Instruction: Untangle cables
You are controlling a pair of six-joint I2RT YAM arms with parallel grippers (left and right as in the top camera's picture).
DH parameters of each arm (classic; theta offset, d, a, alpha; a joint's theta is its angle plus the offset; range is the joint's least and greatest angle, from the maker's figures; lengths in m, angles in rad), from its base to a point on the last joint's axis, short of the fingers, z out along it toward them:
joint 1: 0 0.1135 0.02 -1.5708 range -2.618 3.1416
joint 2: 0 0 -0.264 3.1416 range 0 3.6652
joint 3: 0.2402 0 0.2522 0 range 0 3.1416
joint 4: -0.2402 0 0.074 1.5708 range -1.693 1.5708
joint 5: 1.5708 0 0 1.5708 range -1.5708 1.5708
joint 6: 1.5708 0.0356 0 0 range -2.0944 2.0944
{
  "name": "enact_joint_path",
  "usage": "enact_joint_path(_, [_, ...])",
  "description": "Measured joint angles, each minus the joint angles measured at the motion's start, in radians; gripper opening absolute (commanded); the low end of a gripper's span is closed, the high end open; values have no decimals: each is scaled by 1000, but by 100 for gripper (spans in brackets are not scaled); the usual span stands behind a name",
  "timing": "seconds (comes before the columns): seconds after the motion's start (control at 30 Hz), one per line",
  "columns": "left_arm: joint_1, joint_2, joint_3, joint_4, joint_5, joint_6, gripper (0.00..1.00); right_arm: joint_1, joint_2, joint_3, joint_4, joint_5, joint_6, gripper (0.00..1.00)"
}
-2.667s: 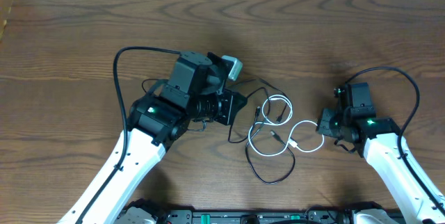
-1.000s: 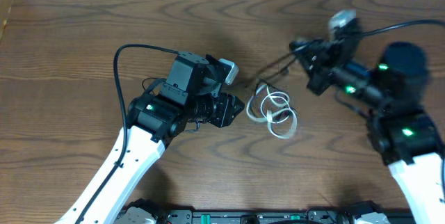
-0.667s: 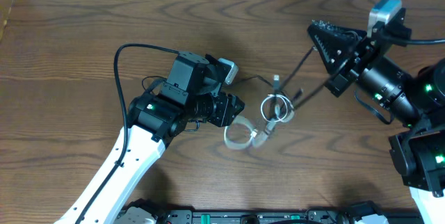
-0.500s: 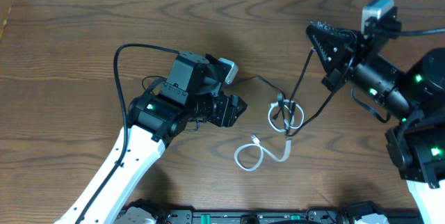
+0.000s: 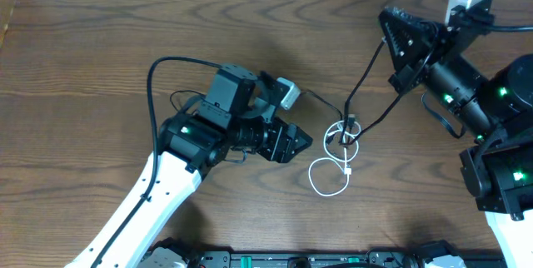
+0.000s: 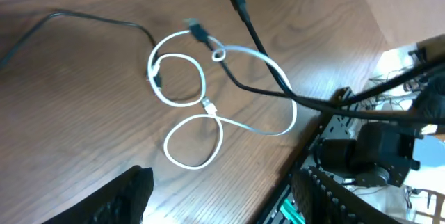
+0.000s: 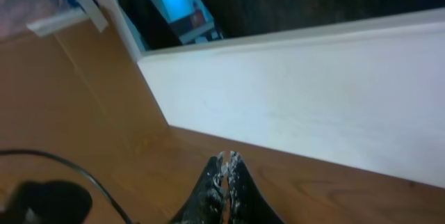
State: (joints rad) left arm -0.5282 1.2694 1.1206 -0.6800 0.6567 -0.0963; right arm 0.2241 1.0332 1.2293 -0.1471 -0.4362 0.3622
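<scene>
Two cords lie tangled on the dark brown wood-grain desk point(image 5: 100, 43), right of centre in the overhead view.

Thin white cord point(image 5: 348, 166): flat on the desk in loose loops. The small loops sit at the knot, and a larger loop trails toward 6 o'clock from it. In the left wrist view the white cord point(image 6: 207, 106) reads as a rough figure-eight with a small plug at the crossing.

Thin black cord point(image 5: 366, 75): crosses the white loops at the knot, then climbs off the desk toward 1 o'clock, up to the right pincer. A second black strand arcs from the knot toward 2 o'clock, over the right pincer. Another stretch runs along the desk from the knot toward 10 o'clock. In the left wrist view the black cord point(image 6: 259, 43) passes over the white loops, with its plug end at 12 o'clock.

Left pincer point(image 5: 296, 143): fingers spread wide, nothing between them. The tangle sits at 3 o'clock of it, near but apart. Seen from its own camera, the left pincer point(image 6: 229, 200) has the white loops at 12 o'clock, ahead of the gap, with no contact.

Right pincer point(image 5: 388, 20): raised above the desk at 1 o'clock of the knot, pinching the black cord, which hangs down from it to the knot. In its own camera the right pincer point(image 7: 226, 163) shows fingertips pressed tight together. The cord cannot be made out there.
</scene>
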Motion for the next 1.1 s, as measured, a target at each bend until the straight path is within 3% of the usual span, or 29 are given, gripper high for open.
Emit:
enact_joint_path(0.2, [-18,34,0,8,-8,-4,80,0,0,0,51,-11,67,1])
enact_joint_path(0.4, [-18,80,0,79,-1,-111,84,0,0,0,115,-40,143,1])
enact_joint_path(0.57, [-18,110,0,171,62,-161,91,0,0,0,198,-47,166,1])
enact_joint_path(0.77, [-18,147,0,258,161,-214,92,0,0,0,293,-54,178,1])
enact_joint_path(1.1, [-19,209,0,474,317,-657,92,0,0,0,320,-58,180,1])
